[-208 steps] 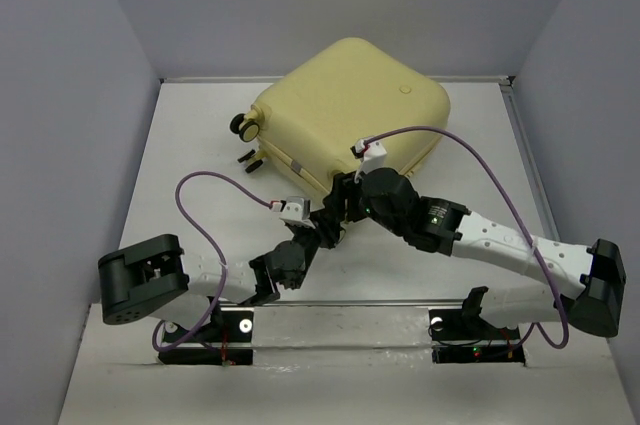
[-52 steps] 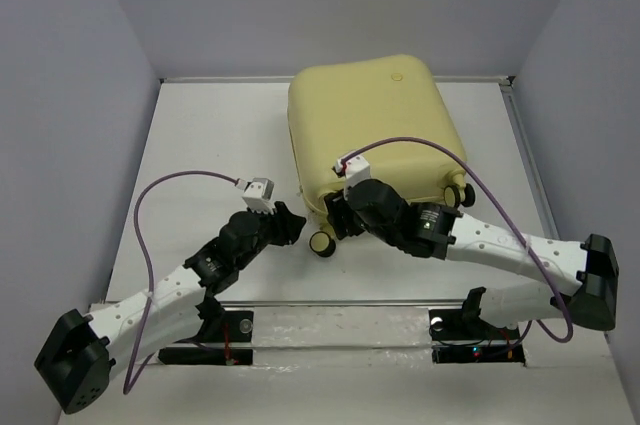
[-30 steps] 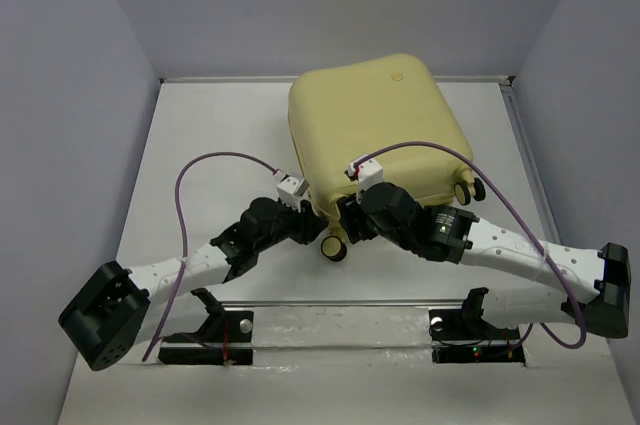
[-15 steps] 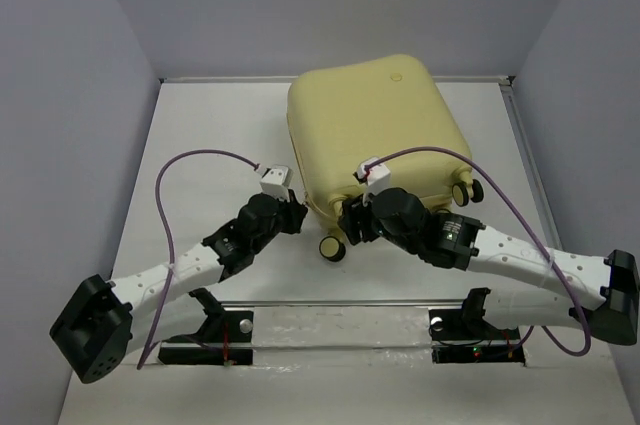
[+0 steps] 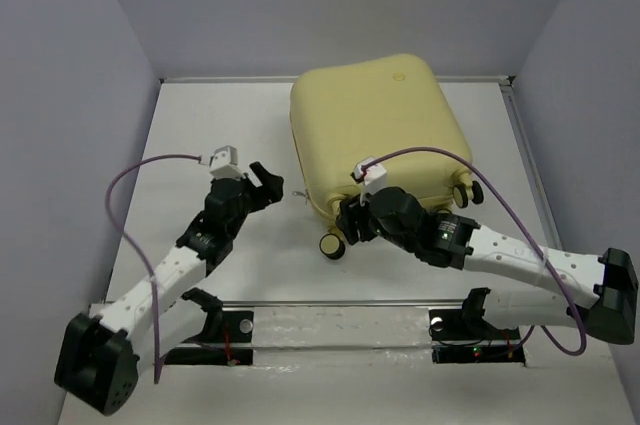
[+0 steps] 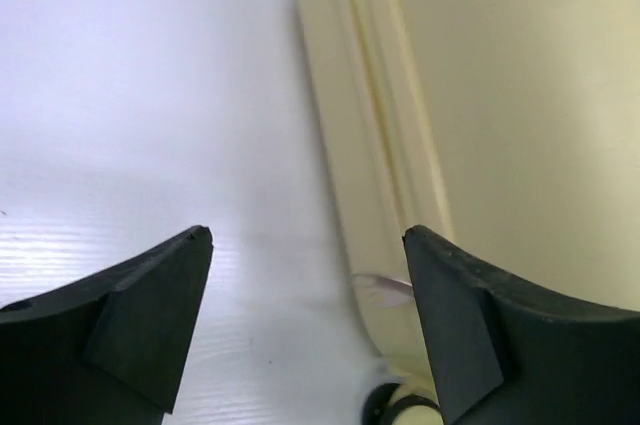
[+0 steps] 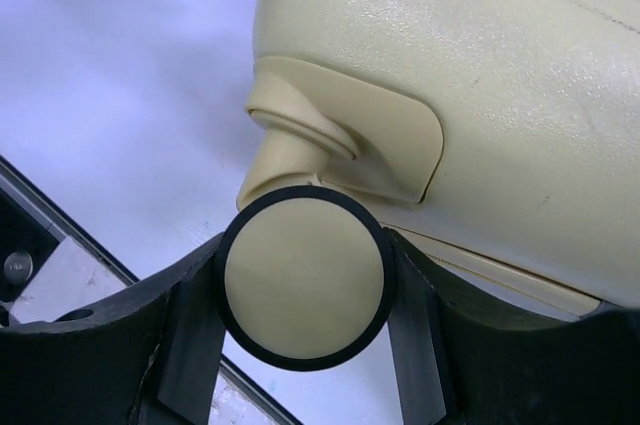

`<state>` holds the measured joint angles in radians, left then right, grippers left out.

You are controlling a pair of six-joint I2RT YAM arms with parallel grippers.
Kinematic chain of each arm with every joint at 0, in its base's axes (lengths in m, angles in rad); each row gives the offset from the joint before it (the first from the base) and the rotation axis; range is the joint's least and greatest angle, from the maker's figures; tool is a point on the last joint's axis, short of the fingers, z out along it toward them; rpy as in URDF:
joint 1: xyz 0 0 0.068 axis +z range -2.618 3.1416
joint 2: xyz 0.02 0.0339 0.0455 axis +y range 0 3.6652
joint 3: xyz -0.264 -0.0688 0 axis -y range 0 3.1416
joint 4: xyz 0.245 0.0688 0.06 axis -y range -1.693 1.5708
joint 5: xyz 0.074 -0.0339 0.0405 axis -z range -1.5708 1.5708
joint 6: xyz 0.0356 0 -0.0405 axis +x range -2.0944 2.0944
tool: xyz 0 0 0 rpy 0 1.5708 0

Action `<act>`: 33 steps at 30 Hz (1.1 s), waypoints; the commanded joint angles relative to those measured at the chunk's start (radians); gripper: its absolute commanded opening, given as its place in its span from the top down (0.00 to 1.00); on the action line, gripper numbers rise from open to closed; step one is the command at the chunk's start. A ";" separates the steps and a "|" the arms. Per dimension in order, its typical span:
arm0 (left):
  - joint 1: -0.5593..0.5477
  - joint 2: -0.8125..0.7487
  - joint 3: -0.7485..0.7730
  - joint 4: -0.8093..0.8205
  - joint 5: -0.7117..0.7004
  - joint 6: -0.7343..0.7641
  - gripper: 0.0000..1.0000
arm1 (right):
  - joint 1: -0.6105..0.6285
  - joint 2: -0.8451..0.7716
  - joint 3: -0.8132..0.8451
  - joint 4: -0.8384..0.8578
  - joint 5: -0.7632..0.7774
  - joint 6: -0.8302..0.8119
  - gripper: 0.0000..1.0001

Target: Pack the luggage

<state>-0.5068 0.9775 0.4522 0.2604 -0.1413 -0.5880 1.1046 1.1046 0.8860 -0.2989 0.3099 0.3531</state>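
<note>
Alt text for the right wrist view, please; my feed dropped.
The right gripper is shut on a round cream caster wheel with a black rim, centre frame. Above it, the wheel's mount joins the pale yellow hard-shell suitcase; white table at left.

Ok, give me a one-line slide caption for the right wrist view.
Right gripper closed on a cream-and-black caster wheel at a corner of the pale yellow suitcase.
</note>
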 commanded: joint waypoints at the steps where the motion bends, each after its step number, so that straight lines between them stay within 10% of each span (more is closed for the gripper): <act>1: 0.025 -0.369 0.006 -0.066 -0.145 -0.058 0.06 | 0.084 0.142 0.100 0.162 -0.192 -0.019 0.93; 5: 0.025 -0.615 0.104 -0.208 -0.181 -0.039 0.01 | 0.142 0.337 0.292 0.216 -0.195 -0.048 0.86; 8: 0.025 -0.674 0.224 -0.314 -0.184 -0.019 0.01 | 0.205 0.423 0.428 0.192 -0.111 -0.069 0.07; 9: 0.025 -0.672 0.279 -0.338 -0.169 -0.018 0.01 | 0.205 0.426 0.450 0.175 -0.082 -0.071 0.00; 33: 0.025 -0.698 0.367 -0.306 0.184 0.025 0.01 | 0.205 -0.816 -0.045 0.124 0.437 -0.177 0.00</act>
<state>-0.4786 0.2890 0.8425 -0.1078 0.0128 -0.5682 1.3094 0.3202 0.9615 -0.2501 0.5838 0.2005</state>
